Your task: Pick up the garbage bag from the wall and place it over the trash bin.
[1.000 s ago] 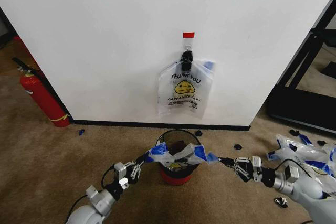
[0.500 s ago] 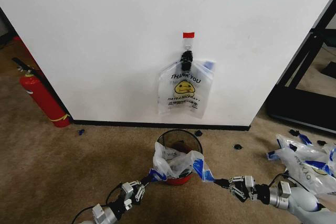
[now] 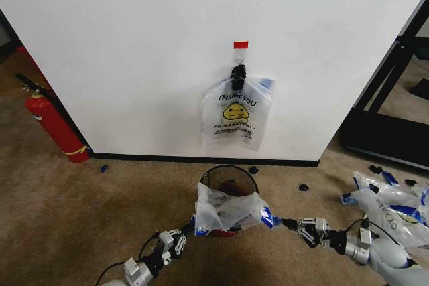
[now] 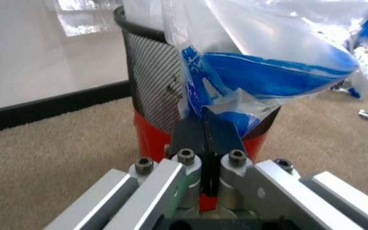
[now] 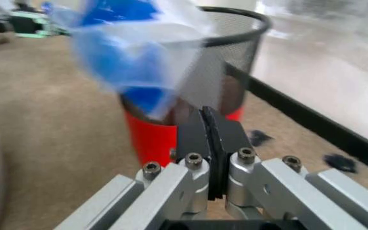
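Your left gripper (image 3: pixel 182 234) pinches one blue handle of the garbage bag (image 3: pixel 224 209), low beside the trash bin (image 3: pixel 228 173). The bag drapes over the bin's near rim only, below a second bag clipped to the wall (image 3: pixel 134 45). Your right gripper (image 3: pixel 292 224), pressed closed, holds nothing. To seat it well, spread both handles evenly past the far rim before lowering.
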Robot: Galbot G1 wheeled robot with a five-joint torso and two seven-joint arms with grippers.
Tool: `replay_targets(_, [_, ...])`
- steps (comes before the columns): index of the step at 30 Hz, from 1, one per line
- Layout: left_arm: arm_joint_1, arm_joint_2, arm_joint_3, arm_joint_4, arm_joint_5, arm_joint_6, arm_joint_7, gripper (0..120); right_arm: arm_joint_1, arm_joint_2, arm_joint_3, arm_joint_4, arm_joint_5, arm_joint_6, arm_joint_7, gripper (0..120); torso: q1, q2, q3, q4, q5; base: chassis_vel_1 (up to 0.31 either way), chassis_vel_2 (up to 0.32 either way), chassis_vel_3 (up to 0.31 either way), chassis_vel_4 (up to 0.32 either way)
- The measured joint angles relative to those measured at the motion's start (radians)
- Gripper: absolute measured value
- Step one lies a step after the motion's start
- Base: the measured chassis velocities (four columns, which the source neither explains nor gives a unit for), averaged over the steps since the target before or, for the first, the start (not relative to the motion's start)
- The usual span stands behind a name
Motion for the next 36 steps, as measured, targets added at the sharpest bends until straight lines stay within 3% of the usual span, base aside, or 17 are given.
replay_targets(8, [-0.022, -0.020, 0.005, 0.030, 0.016, 0.018, -0.015, 0, 0.023, 0.047, -0.023, -0.042, -0.036, 0.011, 0.149, 0, 0.000, 0.000, 0.000, 0.0000, 0.0000, 0.000, 0.000, 0.000, 0.000])
replay_targets(12, [-0.023, -0.024, 0.011, 0.020, 0.010, 0.024, -0.016, 0, 0.023, 0.054, -0.026, -0.042, -0.032, 0.011, 0.157, 0, 0.000, 0.000, 0.000, 0.0001, 0.0002, 0.000, 0.000, 0.000, 0.000])
replay_targets(19, [-0.014, -0.029, 0.018, -0.012, 0.005, 0.032, -0.016, 0, 0.003, 0.001, 0.015, 0.002, 0.049, -0.056, -0.124, 0, 0.000, 0.000, 0.000, 0.0000, -0.0006, 0.000, 0.000, 0.000, 0.000])
replay_targets(23, [-0.012, -0.030, 0.019, -0.013, 0.004, 0.033, -0.017, 0, -0.004, -0.012, 0.026, 0.015, 0.054, -0.048, -0.163, 0, 0.000, 0.000, 0.000, 0.0000, 0.0001, 0.000, 0.000, 0.000, 0.000])
replay_targets(26, [-0.011, -0.030, 0.018, -0.013, 0.003, 0.034, -0.017, 0, -0.014, -0.023, 0.045, 0.053, 0.056, -0.019, -0.199, 16, 0.000, 0.000, 0.000, 0.0000, 0.0000, 0.000, 0.000, 0.000, 0.000])
replay_targets(32, [-0.012, -0.027, 0.017, -0.013, 0.001, 0.038, -0.017, 0, -0.006, -0.024, 0.054, 0.077, 0.038, 0.004, -0.215, 34, 0.000, 0.000, 0.000, 0.0000, -0.0002, 0.000, 0.000, 0.000, 0.000])
replay_targets(36, [-0.017, -0.027, 0.022, -0.013, -0.001, 0.041, -0.018, 0, 0.008, 0.001, 0.037, 0.066, -0.001, 0.012, -0.197, 52, 0.000, 0.000, 0.000, 0.0000, 0.0001, 0.000, 0.000, 0.000, 0.000])
